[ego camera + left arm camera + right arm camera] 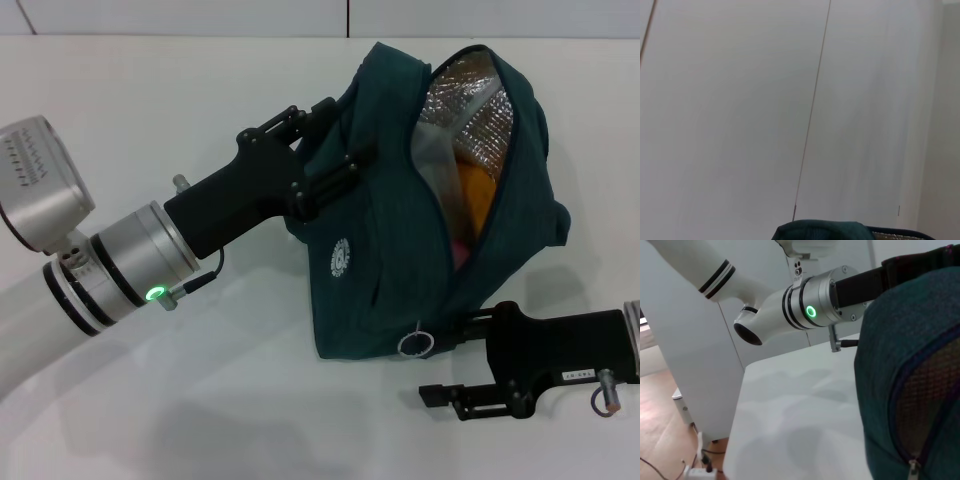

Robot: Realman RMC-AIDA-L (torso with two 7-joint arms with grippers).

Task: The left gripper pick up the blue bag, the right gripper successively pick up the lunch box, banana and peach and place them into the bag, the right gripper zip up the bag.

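The blue bag (390, 250) is held tilted above the white table, its zipper open and its silver foil lining (470, 95) showing. My left gripper (345, 135) is part open at the bag's upper left edge. Inside I see a clear plastic edge of the lunch box (438, 165), the orange banana (472, 195) and a pink bit of the peach (458, 250). My right gripper (432, 364) is open at the bag's lower right, its upper finger (465, 325) next to the metal ring zipper pull (414, 343). The bag (910, 390) and its zipper slider (912, 467) fill the right side of the right wrist view.
The white table (200, 400) lies under the bag and shows in the right wrist view (790, 405) with its edge and the floor beyond. The left arm's silver section with the green light (812, 311) reaches across. The left wrist view shows a wall and the bag's top (820, 230).
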